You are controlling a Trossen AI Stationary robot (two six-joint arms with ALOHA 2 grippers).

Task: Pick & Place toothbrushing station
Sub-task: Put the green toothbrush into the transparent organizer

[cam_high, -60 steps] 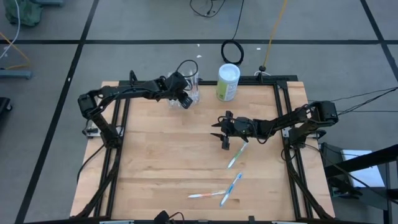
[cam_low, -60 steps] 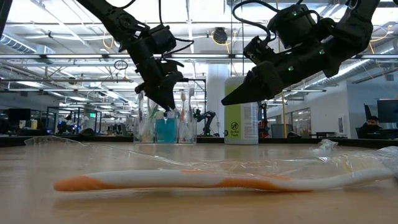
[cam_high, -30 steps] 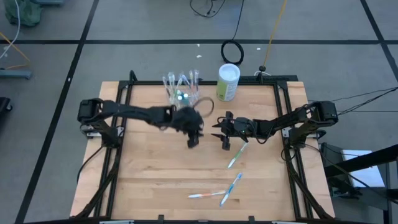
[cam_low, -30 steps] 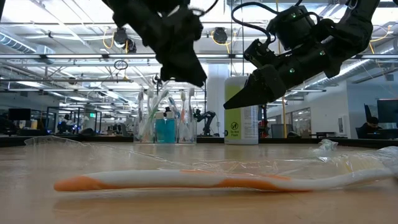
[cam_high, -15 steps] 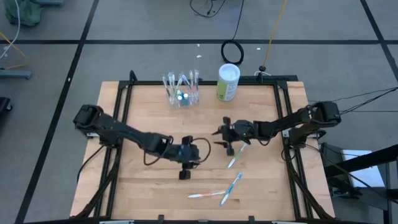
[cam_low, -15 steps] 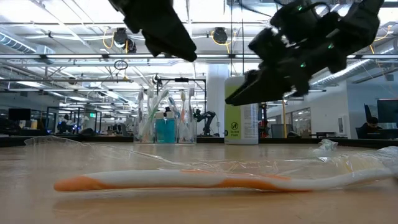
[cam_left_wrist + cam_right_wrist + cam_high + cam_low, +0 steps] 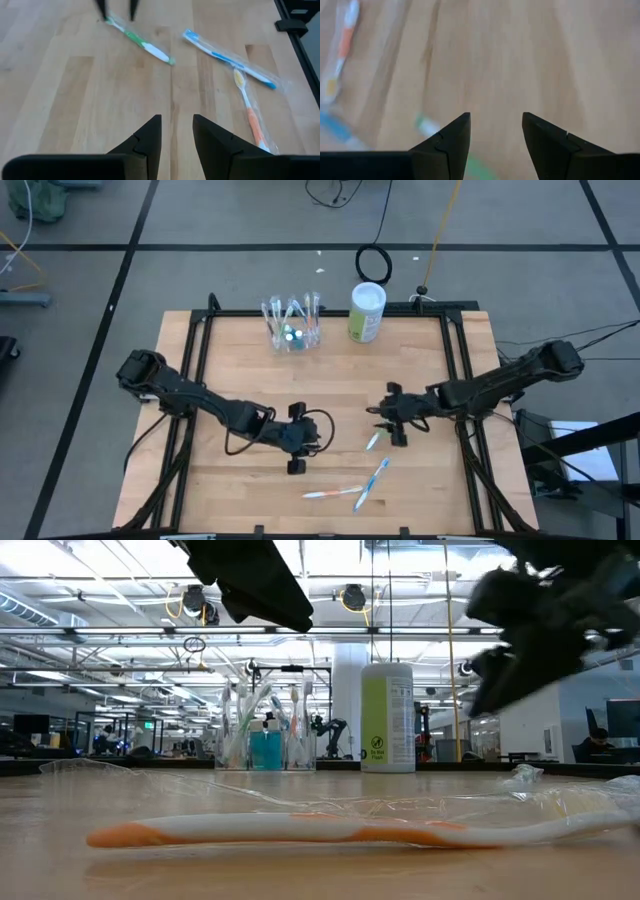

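The toothbrushing station (image 7: 291, 328), a clear cup with brushes and a blue tube standing in it, rests on its base at the table's far edge, also in the low view (image 7: 265, 740). No gripper is near it. My left gripper (image 7: 295, 465) hangs open over bare wood near the table's middle, and its wrist view (image 7: 176, 120) shows nothing between the fingers. My right gripper (image 7: 385, 425) is open (image 7: 496, 117) just above the far end of a green wrapped toothbrush (image 7: 140, 40) that lies flat on the table.
A blue wrapped toothbrush (image 7: 375, 475) and an orange one (image 7: 330, 493) lie crossed near the front edge, the orange one close to the low camera (image 7: 300, 830). A white-and-green canister (image 7: 367, 312) stands right of the cup. Bare wood spreads at the left.
My left gripper has swung from the table's far edge toward the near edge, farther from the cup. My right gripper has drawn back toward the right edge and slightly nearer, ending over the green toothbrush. The cup and the loose toothbrushes have stayed where they were.
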